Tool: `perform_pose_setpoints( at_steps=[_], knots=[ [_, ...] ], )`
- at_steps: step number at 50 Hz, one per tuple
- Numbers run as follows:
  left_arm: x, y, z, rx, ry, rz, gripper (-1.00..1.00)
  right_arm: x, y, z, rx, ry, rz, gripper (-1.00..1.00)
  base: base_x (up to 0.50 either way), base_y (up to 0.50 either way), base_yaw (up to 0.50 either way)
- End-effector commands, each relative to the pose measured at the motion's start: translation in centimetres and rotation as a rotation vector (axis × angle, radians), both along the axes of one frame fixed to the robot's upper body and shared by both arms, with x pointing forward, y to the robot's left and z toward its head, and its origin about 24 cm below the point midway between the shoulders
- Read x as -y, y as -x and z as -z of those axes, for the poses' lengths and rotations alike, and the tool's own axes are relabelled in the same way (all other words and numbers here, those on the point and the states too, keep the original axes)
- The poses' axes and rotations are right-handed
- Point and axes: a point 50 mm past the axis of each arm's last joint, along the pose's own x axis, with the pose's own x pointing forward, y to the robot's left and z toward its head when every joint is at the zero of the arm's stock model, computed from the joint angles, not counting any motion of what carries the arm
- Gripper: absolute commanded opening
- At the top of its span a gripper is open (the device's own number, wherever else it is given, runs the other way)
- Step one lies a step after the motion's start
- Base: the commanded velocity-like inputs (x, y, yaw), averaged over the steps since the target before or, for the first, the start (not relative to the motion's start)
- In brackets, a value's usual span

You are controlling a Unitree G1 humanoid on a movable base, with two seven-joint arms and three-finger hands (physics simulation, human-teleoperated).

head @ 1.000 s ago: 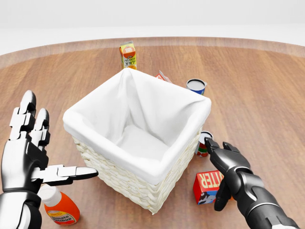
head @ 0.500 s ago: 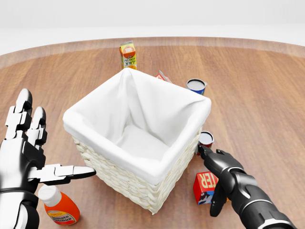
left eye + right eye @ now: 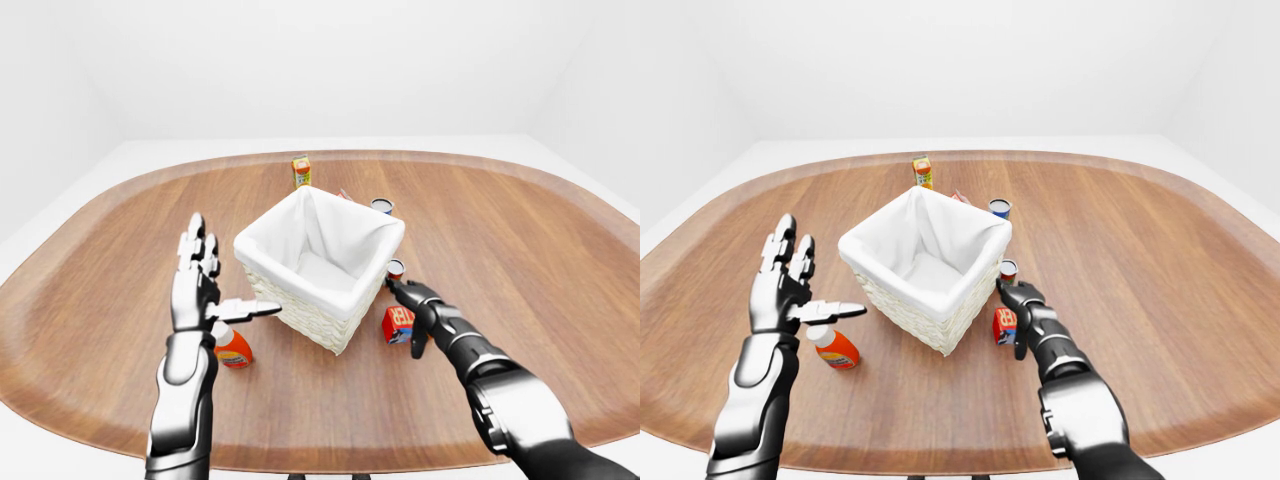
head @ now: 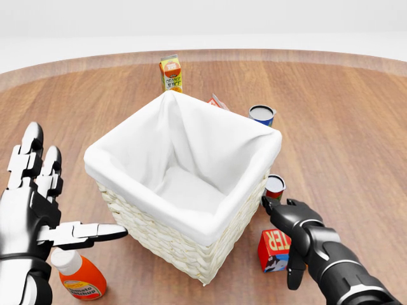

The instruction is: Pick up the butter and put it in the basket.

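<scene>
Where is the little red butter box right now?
In the head view the butter box sits on the table at the lower right, beside the basket, with the right hand up against it.

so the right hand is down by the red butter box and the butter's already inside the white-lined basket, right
Not quite. The right hand is indeed down by the red butter box, but the butter is not in the basket. The head view shows it standing on the table outside the wicker wall, to the basket's lower right, and the white lining holds nothing.
</scene>
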Motion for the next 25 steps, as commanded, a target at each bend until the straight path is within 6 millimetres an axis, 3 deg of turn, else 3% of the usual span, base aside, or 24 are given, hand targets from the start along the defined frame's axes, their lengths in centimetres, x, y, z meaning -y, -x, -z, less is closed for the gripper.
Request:
perform_pose_setpoints(
  at_steps=[1,3,4,5,6,25],
  knots=[
    [-0.1,0.2,0.4,-0.017,0.005,-0.003,1.00,0.0,0.0,0.0,0.008,0.055,-0.033,0.76,0.00,0.00,0.00],
    [-0.1,0.2,0.5,-0.020,0.005,-0.003,1.00,-0.1,0.1,0.2,0.006,0.051,-0.032,-0.30,0.00,0.00,0.00],
    [-0.1,0.2,0.5,-0.021,0.006,-0.003,1.00,-0.1,0.2,0.3,0.005,0.051,-0.033,-0.50,0.00,0.00,0.00],
    [-0.1,0.2,0.5,-0.021,0.006,-0.003,1.00,-0.2,0.3,0.4,0.003,0.052,-0.034,-0.90,0.00,0.00,0.00],
    [0.0,0.2,0.5,-0.022,0.006,-0.003,1.00,-0.2,0.3,0.5,0.002,0.052,-0.035,-1.00,0.00,0.00,0.00],
    [0.0,0.1,0.6,-0.025,0.008,-0.002,1.00,0.7,0.9,1.0,-0.007,0.035,0.006,-1.00,0.00,0.00,0.00]
  ],
)
